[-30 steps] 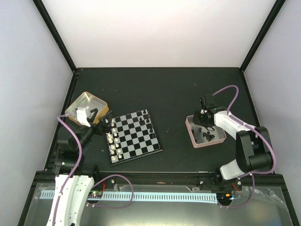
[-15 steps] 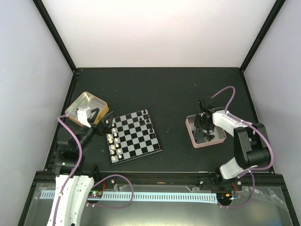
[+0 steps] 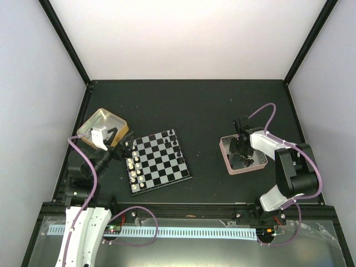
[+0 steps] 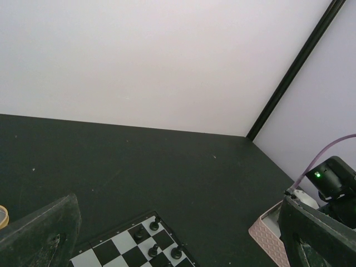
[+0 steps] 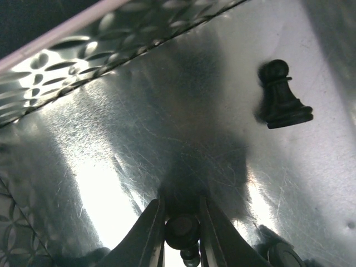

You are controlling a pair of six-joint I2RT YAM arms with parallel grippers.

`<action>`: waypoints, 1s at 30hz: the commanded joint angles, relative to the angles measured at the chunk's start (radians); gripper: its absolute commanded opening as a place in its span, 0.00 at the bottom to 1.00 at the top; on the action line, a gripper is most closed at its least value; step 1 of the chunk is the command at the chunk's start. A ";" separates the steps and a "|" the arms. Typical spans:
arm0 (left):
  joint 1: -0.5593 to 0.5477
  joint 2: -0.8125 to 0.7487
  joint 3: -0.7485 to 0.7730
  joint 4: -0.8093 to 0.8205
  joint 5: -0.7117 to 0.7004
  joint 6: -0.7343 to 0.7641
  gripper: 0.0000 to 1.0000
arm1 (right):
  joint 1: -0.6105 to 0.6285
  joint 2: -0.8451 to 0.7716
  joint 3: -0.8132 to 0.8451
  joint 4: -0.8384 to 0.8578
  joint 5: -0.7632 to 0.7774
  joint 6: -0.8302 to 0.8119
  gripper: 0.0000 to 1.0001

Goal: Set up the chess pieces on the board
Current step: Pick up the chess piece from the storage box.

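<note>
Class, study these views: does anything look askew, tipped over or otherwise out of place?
Two things. The board sits rotated, not square with the table edges. In the pink-rimmed tin, a black pawn lies on its side on the metal floor, while the right gripper pinches another black piece in its jaws.

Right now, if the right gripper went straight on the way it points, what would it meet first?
The black piece seemingly pinched between its fingers; just beyond lies the tin floor, though depth is unclear.

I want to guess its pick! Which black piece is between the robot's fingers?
The black piece at the bottom of the view, pinched by the right gripper. The black pawn sits apart, upper right, untouched.
</note>
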 commanded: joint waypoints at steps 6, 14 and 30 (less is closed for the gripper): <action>0.008 -0.009 0.006 0.024 0.013 0.013 0.99 | 0.007 -0.012 -0.021 0.001 0.006 0.027 0.11; 0.004 0.043 0.007 0.043 0.068 -0.005 0.99 | 0.008 -0.211 -0.063 0.137 -0.199 0.200 0.12; -0.464 0.318 -0.023 0.185 -0.216 -0.213 0.89 | 0.193 -0.452 -0.232 0.598 -0.472 0.894 0.12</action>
